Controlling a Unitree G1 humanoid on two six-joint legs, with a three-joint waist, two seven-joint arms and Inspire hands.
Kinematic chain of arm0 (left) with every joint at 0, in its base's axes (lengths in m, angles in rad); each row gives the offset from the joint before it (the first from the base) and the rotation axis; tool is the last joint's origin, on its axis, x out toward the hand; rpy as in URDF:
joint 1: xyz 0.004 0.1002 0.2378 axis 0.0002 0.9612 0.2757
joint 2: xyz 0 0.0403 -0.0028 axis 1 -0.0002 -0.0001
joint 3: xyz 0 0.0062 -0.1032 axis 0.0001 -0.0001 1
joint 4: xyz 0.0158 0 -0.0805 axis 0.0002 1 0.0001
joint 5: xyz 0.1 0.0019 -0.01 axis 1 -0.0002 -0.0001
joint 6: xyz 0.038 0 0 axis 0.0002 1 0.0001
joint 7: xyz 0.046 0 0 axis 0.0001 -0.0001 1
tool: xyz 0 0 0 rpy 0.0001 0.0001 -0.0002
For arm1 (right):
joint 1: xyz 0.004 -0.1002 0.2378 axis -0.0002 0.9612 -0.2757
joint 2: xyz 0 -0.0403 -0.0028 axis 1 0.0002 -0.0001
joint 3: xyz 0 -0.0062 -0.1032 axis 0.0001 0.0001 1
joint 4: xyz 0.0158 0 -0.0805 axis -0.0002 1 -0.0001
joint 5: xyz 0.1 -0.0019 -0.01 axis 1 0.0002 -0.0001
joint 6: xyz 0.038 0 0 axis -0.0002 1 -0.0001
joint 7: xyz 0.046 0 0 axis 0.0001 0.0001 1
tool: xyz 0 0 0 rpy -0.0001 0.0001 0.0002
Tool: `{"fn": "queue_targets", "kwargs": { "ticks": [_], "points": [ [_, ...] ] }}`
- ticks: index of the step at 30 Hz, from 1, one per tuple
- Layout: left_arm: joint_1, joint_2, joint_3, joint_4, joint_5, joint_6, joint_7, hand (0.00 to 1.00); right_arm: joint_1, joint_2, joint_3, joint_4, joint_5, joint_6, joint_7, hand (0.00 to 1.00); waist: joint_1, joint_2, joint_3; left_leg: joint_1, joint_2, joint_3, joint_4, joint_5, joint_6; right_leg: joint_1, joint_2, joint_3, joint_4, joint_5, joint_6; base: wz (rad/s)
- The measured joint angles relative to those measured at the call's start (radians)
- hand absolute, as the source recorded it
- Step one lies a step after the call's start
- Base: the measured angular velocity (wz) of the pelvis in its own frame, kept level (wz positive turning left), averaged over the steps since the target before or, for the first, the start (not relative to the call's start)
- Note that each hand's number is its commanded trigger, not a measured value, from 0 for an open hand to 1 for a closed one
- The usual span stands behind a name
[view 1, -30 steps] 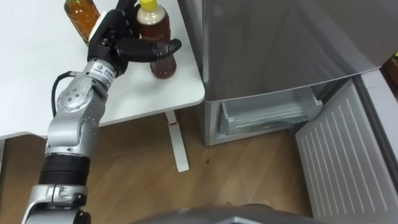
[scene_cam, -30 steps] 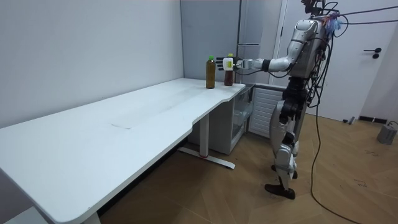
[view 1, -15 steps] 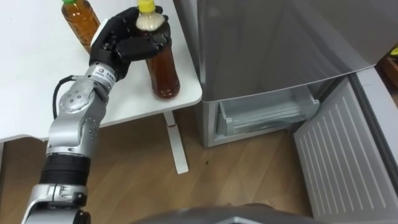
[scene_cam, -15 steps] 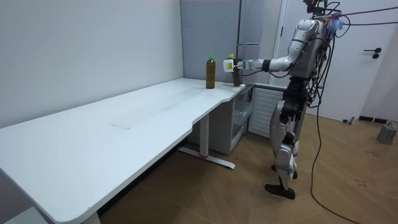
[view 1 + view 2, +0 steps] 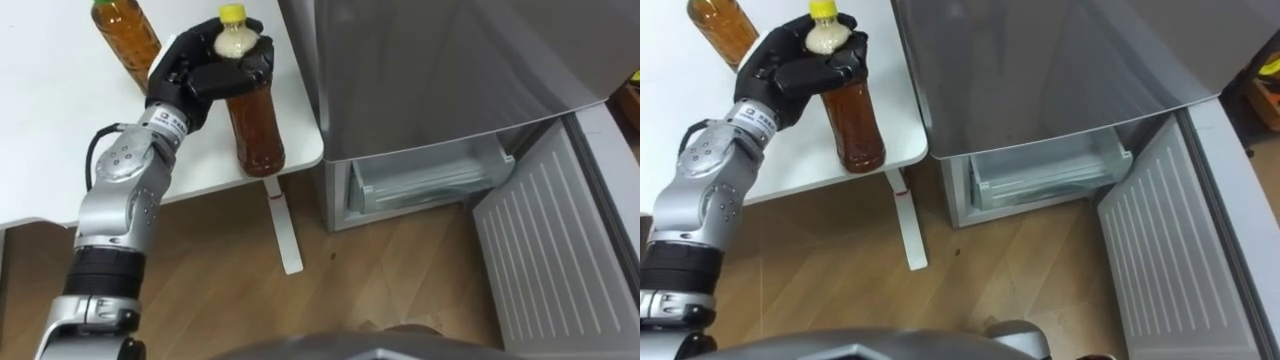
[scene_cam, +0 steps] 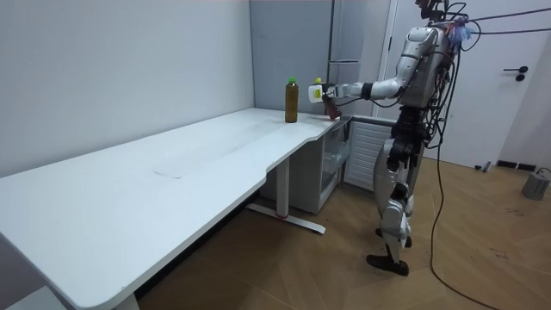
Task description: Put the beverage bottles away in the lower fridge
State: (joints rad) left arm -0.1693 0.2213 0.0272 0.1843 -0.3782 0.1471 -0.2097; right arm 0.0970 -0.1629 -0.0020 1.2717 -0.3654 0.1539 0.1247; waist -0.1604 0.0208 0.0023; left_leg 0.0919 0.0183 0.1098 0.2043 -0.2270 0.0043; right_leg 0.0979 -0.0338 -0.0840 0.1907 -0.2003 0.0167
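White table (image 5: 60, 120) corner: your left hand (image 5: 190, 75) is clenching round neck of yellow-capped bottle (image 5: 255, 125), bottle hanging tilted below fingers. Open lower fridge drawer (image 5: 430, 180) is lying to its right, lower down.

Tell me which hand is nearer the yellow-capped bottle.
Left. The left hand is curled round the yellow-capped bottle at its neck, holding it over the table corner beside the fridge.
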Motion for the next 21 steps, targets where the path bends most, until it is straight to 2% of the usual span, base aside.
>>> {"fn": "queue_targets", "kwargs": {
  "ticks": [8, 11, 15, 17, 21],
  "points": [
    [0.0, 0.0, -0.005, -0.09, -0.026, 0.0, 0.0, 1.0, 0.0, 0.0, 0.001, -0.005, 0.009, -0.001, -0.003, 0.0, 0.001, -0.002, 0.0019, 0.006, 0.0, -0.002, 0.0, 0.0, 0.0, 0.006, 0.0, 0.0, 0.0, 0.001, -0.001, 0.0],
    [0.003, -0.001, -0.031, -0.143, -0.031, 0.0, 0.002, 1.0, 0.0, -0.001, 0.002, -0.005, 0.029, -0.001, -0.014, 0.0, 0.005, 0.0, 0.0029, 0.005, -0.001, -0.001, 0.0, 0.0, 0.0, 0.008, -0.001, -0.003, -0.001, 0.001, -0.001, 0.02],
    [0.005, -0.003, -0.04, -0.221, -0.034, 0.0, 0.003, 1.0, -0.001, -0.002, 0.003, 0.001, 0.043, -0.012, -0.038, 0.0, 0.016, 0.011, 0.0062, 0.003, 0.0, 0.003, -0.001, 0.0, 0.0, 0.008, 0.0, -0.002, -0.002, 0.001, 0.0, -0.02],
    [0.016, -0.006, -0.04, -0.267, -0.043, 0.0, 0.003, 1.0, 0.001, -0.002, 0.003, 0.01, 0.047, -0.01, -0.042, 0.0, 0.021, 0.013, 0.0053, 0.003, 0.0, 0.003, -0.002, 0.0, 0.0, 0.008, 0.0, -0.005, -0.002, 0.0, 0.0, 0.0],
    [0.075, -0.011, -0.04, -0.376, -0.078, 0.0, 0.001, 1.0, 0.0, -0.002, 0.01, 0.012, 0.05, -0.006, -0.054, 0.0, 0.033, 0.01, 0.0059, 0.006, 0.0, 0.0, -0.003, 0.0, 0.0, 0.007, 0.0, -0.006, -0.004, 0.0, 0.0, 0.0]
  ]
}}
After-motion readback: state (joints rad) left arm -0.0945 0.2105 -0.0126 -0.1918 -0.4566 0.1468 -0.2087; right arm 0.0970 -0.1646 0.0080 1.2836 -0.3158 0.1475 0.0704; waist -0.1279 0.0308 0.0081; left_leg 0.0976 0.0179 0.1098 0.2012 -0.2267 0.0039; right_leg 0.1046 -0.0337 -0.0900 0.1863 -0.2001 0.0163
